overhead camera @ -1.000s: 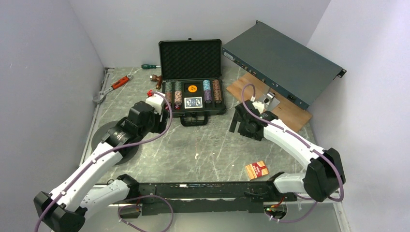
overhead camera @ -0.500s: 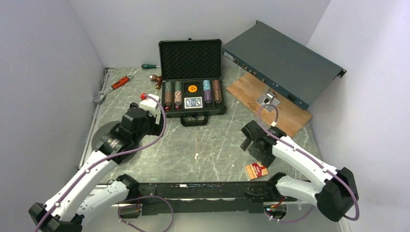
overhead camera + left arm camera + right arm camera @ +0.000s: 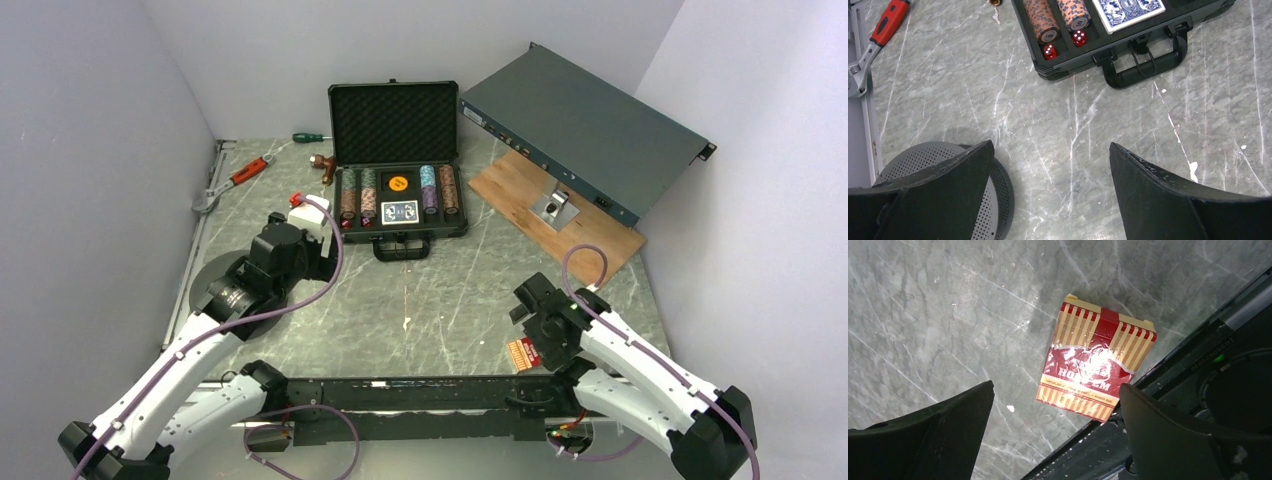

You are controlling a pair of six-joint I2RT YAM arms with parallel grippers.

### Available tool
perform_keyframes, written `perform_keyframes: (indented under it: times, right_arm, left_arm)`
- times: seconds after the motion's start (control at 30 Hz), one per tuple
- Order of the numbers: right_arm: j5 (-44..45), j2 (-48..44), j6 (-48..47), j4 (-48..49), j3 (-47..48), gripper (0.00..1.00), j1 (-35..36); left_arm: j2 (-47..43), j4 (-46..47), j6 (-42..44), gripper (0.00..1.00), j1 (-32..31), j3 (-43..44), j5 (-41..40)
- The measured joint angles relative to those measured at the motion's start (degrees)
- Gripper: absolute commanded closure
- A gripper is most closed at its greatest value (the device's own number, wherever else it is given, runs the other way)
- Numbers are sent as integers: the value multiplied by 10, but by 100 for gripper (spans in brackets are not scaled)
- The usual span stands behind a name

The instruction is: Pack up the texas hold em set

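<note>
Red card deck (image 3: 1095, 375) lies flat on the table (image 3: 420, 290) at the near edge, w/ its lower end right by the black base rail (image 3: 1168, 405). It's well apart from the case (image 3: 440, 229). The right gripper (image 3: 1055, 390) hangs over it, fingers spread wide and nothing btwn them. The deck sits in the gap closer to the right-hand finger, prob. not touching, though that's hard to judge from this angle.

The case sits open at the far side of the table, foam lid (image 3: 393, 122) upright, handle (image 3: 1143, 67) facing the arms. Inside are chip stacks (image 3: 1043, 22) in rows, two red dice (image 3: 1050, 51) at the front left corner and a blue deck (image 3: 1128, 7) in the middle slot.

The left gripper (image 3: 1052, 145) is also wide open and holds nothing. It's over bare table short of the case's front left corner, w/ a grey perforated disc (image 3: 938, 155) under its left finger.

A wrench (image 3: 878, 35) lies at the far left, and a grey-green rack box (image 3: 585, 130) leans at the far right over a wood board (image 3: 590, 235).
</note>
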Motion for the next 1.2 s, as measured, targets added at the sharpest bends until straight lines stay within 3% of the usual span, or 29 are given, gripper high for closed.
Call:
perform_keyframes:
  times: [0.5, 0.73, 1.03, 1.2]
  right_arm:
    - [-28, 82, 24, 16, -14, 1, 0]
    - [-28, 99, 29, 13, -18, 20, 0]
    - [-6, 82, 22, 24, -29, 38, 0]
    - [9, 104, -51, 59, -21, 39, 0]
  left_arm:
    - [1, 0, 3, 9, 0, 0, 0]
    - [1, 0, 4, 9, 0, 0, 0]
    - [1, 0, 4, 9, 0, -1, 2]
    - [1, 0, 4, 9, 0, -1, 4]
